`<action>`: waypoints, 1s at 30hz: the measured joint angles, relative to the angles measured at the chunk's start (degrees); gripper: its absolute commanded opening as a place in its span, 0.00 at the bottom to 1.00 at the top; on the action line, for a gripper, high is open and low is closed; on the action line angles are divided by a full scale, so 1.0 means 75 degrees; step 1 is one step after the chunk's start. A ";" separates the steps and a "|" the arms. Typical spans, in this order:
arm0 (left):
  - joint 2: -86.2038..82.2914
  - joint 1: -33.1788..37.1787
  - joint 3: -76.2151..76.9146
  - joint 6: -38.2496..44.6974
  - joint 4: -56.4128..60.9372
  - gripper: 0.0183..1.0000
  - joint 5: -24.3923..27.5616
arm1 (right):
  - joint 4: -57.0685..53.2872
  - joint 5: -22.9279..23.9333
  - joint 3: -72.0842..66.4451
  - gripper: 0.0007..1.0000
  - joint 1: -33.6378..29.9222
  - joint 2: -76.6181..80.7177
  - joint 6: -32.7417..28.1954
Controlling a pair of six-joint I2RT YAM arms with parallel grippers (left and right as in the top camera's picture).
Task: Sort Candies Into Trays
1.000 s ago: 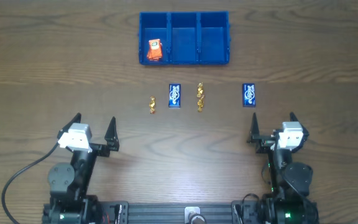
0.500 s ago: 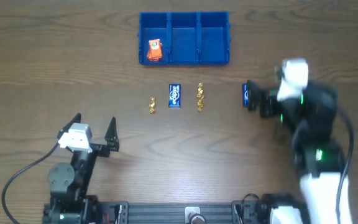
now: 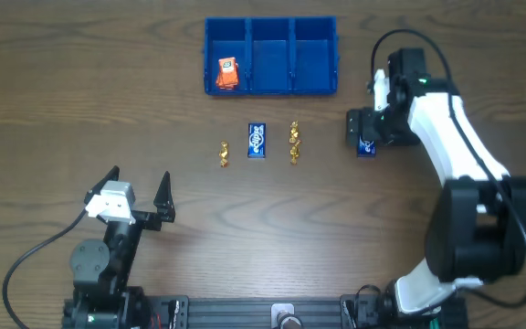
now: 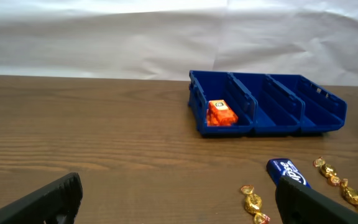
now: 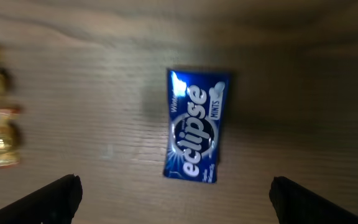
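Note:
A blue three-compartment tray (image 3: 270, 90) stands at the table's far side, with an orange candy (image 3: 228, 73) in its left compartment. On the wood in front of it lie a blue mint pack (image 3: 257, 140), a single gold candy (image 3: 225, 153) and a short string of gold candies (image 3: 294, 143). A second blue mint pack (image 5: 194, 127) lies flat further right. My right gripper (image 5: 179, 214) hovers open directly above that pack, which shows partly under it (image 3: 366, 147) from above. My left gripper (image 3: 140, 196) rests open near its base, holding nothing.
The tray's middle compartment (image 4: 272, 112) and right compartment (image 4: 312, 109) hold nothing. A white backdrop (image 4: 179, 37) rises behind the table's far edge. Bare wood stretches across the left and front of the table.
My right arm swung out from its rest pose near the base and came over the right-hand blue mint pack. The left arm and all candies stayed put.

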 measured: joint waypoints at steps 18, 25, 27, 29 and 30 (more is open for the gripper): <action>0.0000 0.0000 0.0000 0.0000 0.0000 1.00 0.0000 | 0.0050 0.0831 0.0000 0.93 0.0367 0.0909 0.0277; 0.0000 0.0000 0.0000 0.0000 0.0000 1.00 0.0000 | 0.0117 0.0944 0.0000 0.89 0.0367 0.0930 0.0408; 0.0000 0.0000 0.0000 0.0000 0.0000 1.00 0.0000 | 0.0152 0.0970 0.0000 0.85 0.0367 0.1072 0.0428; 0.0000 0.0000 0.0000 0.0000 -0.0003 1.00 0.0000 | 0.0195 0.0944 0.0006 0.79 0.0367 0.1204 0.0484; 0.0000 0.0000 0.0000 0.0000 0.0000 1.00 0.0000 | 0.0242 0.0944 0.0006 0.75 0.0367 0.1201 0.0510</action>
